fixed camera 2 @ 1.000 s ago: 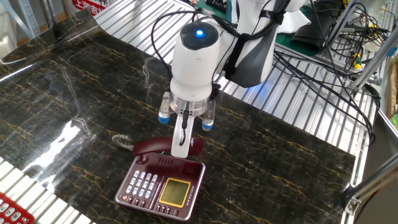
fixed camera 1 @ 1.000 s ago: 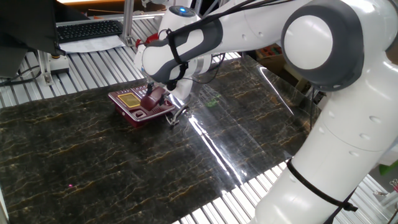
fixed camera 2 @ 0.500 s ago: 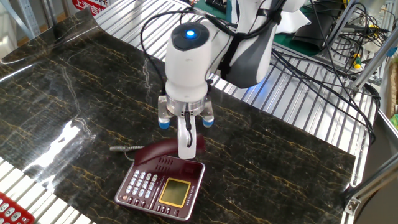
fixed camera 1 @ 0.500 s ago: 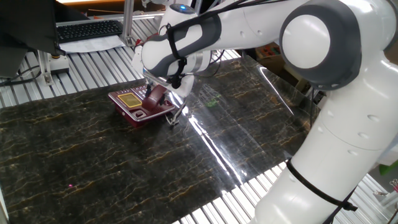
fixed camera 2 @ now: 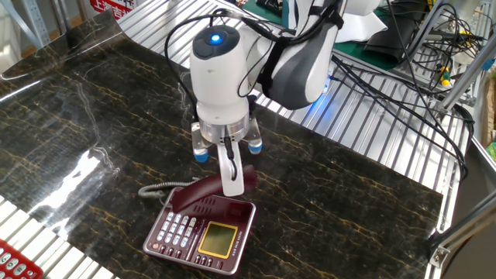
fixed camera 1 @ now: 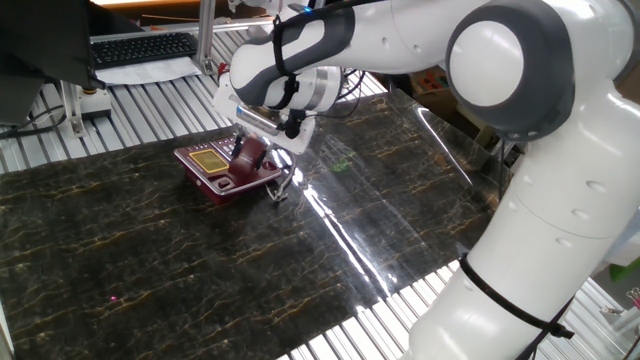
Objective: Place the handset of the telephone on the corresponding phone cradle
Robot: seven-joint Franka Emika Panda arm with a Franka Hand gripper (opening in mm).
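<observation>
Handset [fixed camera 2: 205, 191] is dark maroon and sits tilted over the far edge of the phone [fixed camera 2: 203, 232], one end raised, the other low toward the base; whether it touches the cradle [fixed camera 2: 225, 205] cannot be told from either view. Tool [fixed camera 2: 231, 180] points straight down from the white wrist and is pinching the handset near its raised end, with the pale wrist-camera mount visible in front of the maroon plastic. In the one fixed view the handset [fixed camera 1: 247, 156] shows as a dark red lump under the tool [fixed camera 1: 252, 146], above the phone [fixed camera 1: 224, 171]. Arm reaches in from the far side of the counter [fixed camera 2: 85, 124], forearm roughly level, wrist turned vertical; a blue light glows on top of the wrist housing. Coiled cord [fixed camera 2: 159, 187] runs from the handset's low end and lies on the dark marbled counter just beside the base. Phone has a yellowish display [fixed camera 2: 216, 238] and a grid of pale keys [fixed camera 2: 177, 230]; key markings are too small to read. No brand or lettering is legible on the phone or arm.
</observation>
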